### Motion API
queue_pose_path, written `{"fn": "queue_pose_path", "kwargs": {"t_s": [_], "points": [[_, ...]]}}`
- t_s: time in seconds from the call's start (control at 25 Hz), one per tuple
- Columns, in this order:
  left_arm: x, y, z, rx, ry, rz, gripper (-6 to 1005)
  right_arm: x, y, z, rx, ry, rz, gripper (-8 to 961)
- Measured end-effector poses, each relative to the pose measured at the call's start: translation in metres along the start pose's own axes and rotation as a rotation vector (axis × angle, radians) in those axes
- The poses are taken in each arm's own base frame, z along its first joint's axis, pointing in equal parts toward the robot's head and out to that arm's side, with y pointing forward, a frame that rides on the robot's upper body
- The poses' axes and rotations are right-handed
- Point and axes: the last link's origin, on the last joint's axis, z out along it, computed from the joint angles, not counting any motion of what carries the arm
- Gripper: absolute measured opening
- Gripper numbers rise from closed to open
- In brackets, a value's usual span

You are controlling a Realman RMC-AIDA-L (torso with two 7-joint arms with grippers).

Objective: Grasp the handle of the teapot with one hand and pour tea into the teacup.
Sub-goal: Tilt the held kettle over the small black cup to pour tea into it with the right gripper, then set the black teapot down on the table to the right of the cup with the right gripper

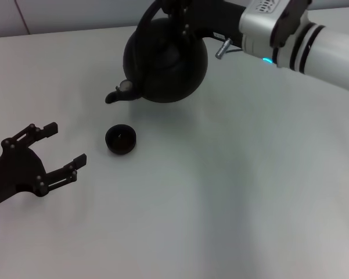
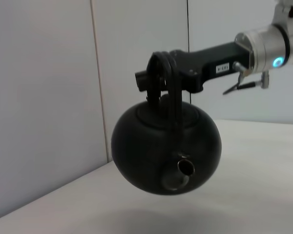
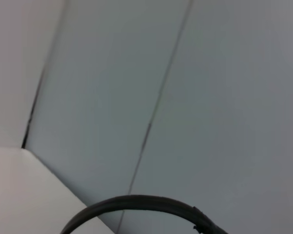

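The round black teapot (image 1: 165, 64) hangs in the air above the white table, its short spout (image 1: 117, 95) pointing toward the left and slightly down. My right gripper (image 1: 177, 14) is shut on the black arched handle (image 1: 154, 13) at the top. In the left wrist view the teapot (image 2: 166, 151) hangs clear of the table, held by the right gripper (image 2: 158, 80). The handle's arc also shows in the right wrist view (image 3: 136, 204). The small dark teacup (image 1: 121, 139) stands on the table below and in front of the spout. My left gripper (image 1: 61, 148) is open, resting left of the cup.
The white table (image 1: 232, 192) spreads in front and to the right. A pale wall with vertical seams (image 2: 97, 78) stands behind the table. The right arm's white forearm (image 1: 313, 43) reaches in from the far right.
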Motion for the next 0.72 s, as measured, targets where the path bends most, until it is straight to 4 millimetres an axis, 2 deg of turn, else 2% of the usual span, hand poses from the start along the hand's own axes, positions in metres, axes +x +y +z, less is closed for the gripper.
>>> {"fn": "queue_pose_path", "kwargs": {"t_s": [0.72], "points": [[0.002,0.000,0.002,0.011,0.021,-0.007,860,0.048,0.004,-0.039,0.104,0.051,0.195,70]]}}
